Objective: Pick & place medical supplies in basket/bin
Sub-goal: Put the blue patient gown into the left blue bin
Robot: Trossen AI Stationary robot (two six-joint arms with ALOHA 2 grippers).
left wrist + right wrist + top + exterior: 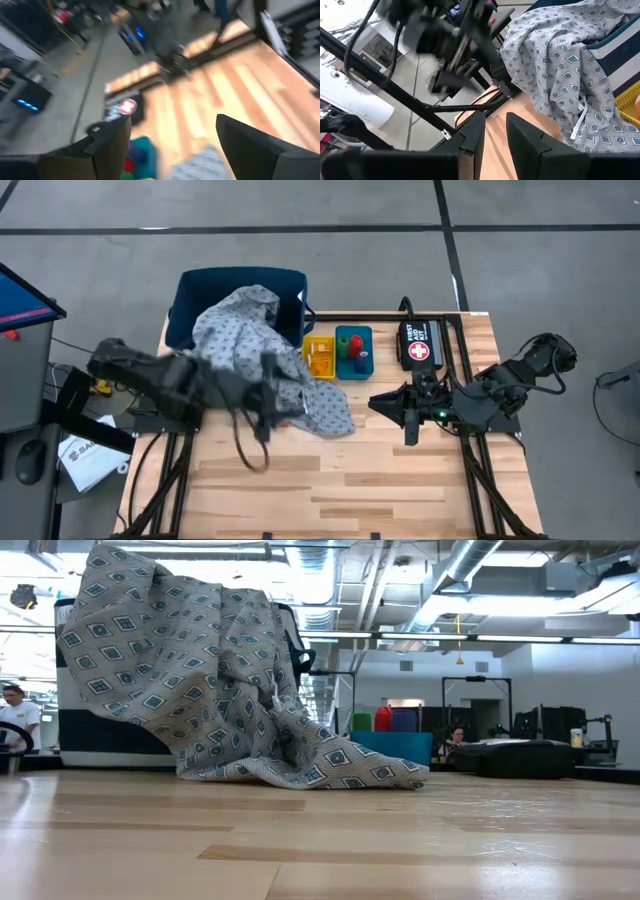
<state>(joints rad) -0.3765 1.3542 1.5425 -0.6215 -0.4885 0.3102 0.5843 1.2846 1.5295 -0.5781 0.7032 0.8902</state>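
gown cloth (262,355) half draped over the navy basket (200,295) at upper left, rest spilling onto the tabletop (330,470). left tool (262,402) released, empty; right tool (408,412) nearly clenched, empty. rolls (350,348) trayed.

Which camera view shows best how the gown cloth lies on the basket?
The high view: the gown cloth drapes from the navy basket onto the table. The low view shows one side; the right wrist view a part; the left wrist view only an edge.
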